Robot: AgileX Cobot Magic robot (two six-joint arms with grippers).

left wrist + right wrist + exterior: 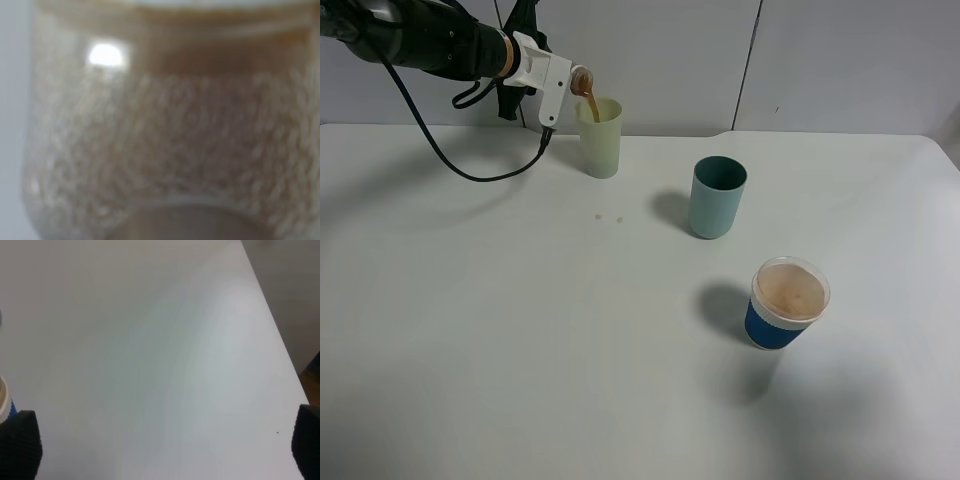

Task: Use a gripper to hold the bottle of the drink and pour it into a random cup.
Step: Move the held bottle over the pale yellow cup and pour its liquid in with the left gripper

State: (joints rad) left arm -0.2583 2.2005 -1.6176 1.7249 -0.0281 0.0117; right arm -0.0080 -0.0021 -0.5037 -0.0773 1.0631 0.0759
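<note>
Exterior high, left pincer: pinches the bottle at the far left of the surface. The fingers themselves are too small to make out.
Exterior high, bottle: tilted, mouth down over the rim of the yellow-green cup. A brown stream falls into the cup.
Exterior high, other vessels: the teal tumbler and the blue-and-white paper cup stand well apart from the pour. The paper cup shows a brownish top.
Left wrist, bottle: fills the view, blurred, with frothy brown drink inside. No pincer fingers are visible.
Right wrist, right pincer: spread wide, holding nothing, above bare surface. The paper cup's edge lies near one finger.
Progress: grasp and lift done; pour under way.
Remaining (judgement): complete the pour, then bring the bottle upright.
</note>
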